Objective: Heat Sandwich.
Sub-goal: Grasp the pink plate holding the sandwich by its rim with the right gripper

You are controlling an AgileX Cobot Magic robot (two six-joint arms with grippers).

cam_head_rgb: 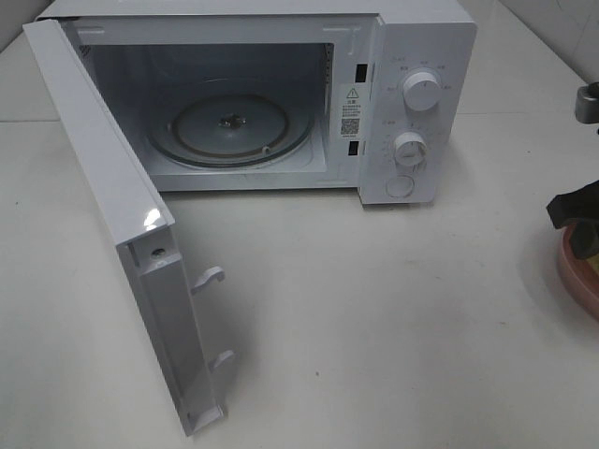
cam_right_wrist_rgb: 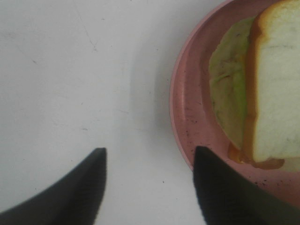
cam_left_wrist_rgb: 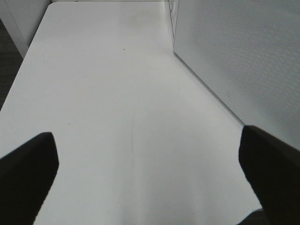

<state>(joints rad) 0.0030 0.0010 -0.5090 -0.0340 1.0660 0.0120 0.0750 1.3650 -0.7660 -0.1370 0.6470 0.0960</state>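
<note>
At the table's (cam_head_rgb: pixel 374 309) right edge, the sandwich (cam_right_wrist_rgb: pixel 274 93) lay on a pink plate (cam_right_wrist_rgb: pixel 185 122). The right gripper (cam_right_wrist_rgb: pixel 150 154) hung at the rim, jaws parted and empty. The left gripper (cam_left_wrist_rgb: pixel 147 140), spread wide and holding nothing, hovered beside the swung-out door (cam_head_rgb: pixel 112 187). Farther back, the microwave (cam_head_rgb: pixel 421 37) showed a bare glass turntable (cam_head_rgb: pixel 239 126). The pick-up seemed in hand. Next would likely come a firm grip on the plate's rim and a level carry inside.
</note>
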